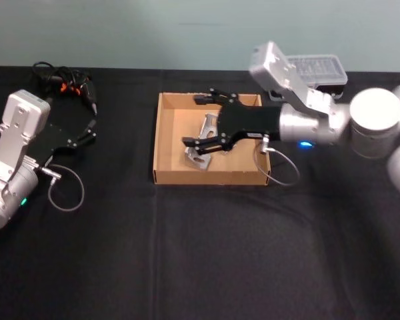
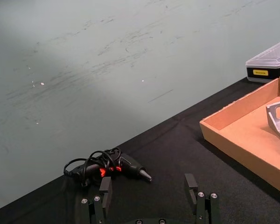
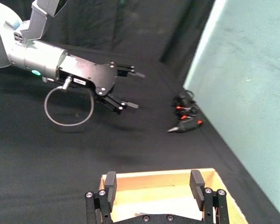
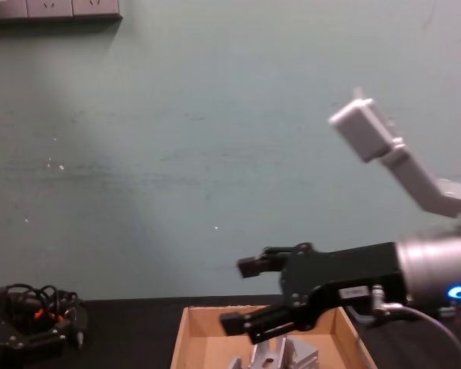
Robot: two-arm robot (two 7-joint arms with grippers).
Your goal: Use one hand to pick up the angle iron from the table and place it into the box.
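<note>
Angle iron [image 1: 201,152] already lies inside the box [image 1: 165,137], the right gripper [image 1: 201,121] spread wide above it, so retreating seems next.

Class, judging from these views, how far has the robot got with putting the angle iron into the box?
Done: the angle iron lies on the floor of the box. In hand: nothing; the right gripper hangs open above the box, apart from the iron. Left: only pulling that arm away, it seems. The left gripper sits open at the table's left side.
</note>
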